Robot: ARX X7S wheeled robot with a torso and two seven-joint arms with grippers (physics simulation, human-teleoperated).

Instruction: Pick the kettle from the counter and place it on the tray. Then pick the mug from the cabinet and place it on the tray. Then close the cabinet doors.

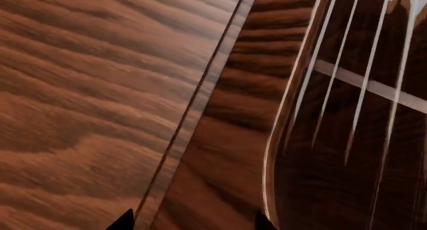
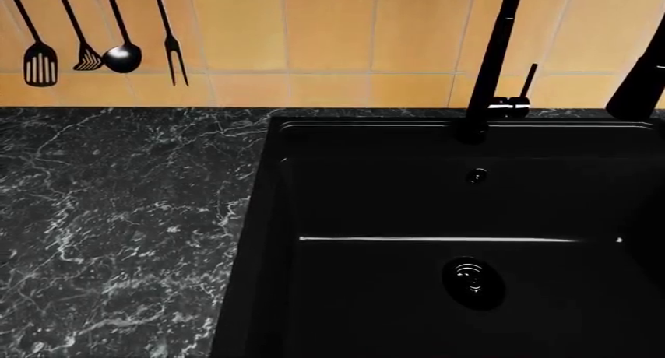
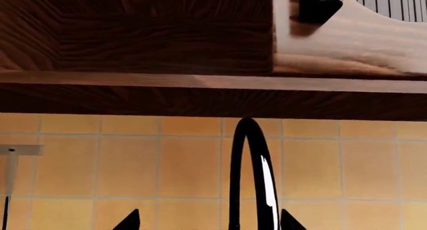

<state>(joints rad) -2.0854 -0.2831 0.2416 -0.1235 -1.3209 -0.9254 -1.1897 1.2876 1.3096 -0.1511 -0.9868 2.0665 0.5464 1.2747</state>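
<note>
**Both arms up at the cabinet; kettle, mug, tray out of sight**

Left wrist view: close on a wood cabinet door (image 1: 93,100), a seam running lengthwise, w/ a darker panel (image 1: 347,140) crossed by thin pale bars beside it. Only two dark tips of the left jaws (image 1: 193,222) show, spread apart, nothing between them. Door lies straight ahead, very near.

Head view: black marble table (image 2: 114,233) beside the sink (image 2: 468,241), tap (image 2: 494,62) behind, utensils (image 2: 89,39) on the tile wall. No kettle, mug or tray here.

Right wrist view: right jaws (image 3: 210,222) also just two tips, apart, empty; tap neck rises between them, further off. Cabinet underside (image 3: 200,97) above, a door knob (image 3: 319,5) higher up.

Likely door-closing stage, left arm nearer a door.
</note>
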